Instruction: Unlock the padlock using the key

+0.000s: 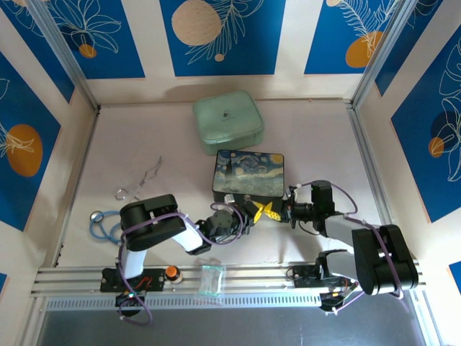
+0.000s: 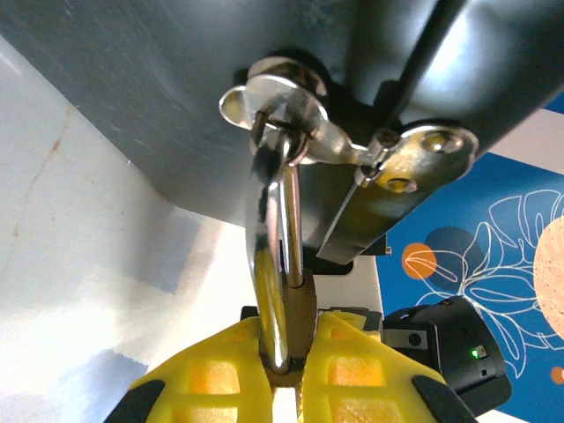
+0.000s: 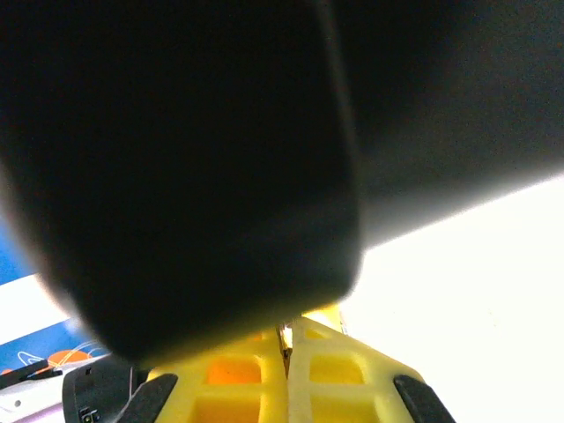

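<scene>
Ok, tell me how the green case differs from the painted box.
The green case is plain pale mint; the painted box is dark blue with yellow swirls. The case has rounded corners and lies farther back; the box has squarer corners and lies nearer the front. Both lie flat on the table.

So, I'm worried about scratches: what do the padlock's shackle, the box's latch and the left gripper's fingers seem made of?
Padlock's shackle: polished steel-like metal, mirror-bright highlights.
Box's latch: shiny plated metal, probably; it reflects its surroundings.
Fingers of the left gripper: matte yellow plastic, moulded in a grid of pockets; possibly printed.
</scene>
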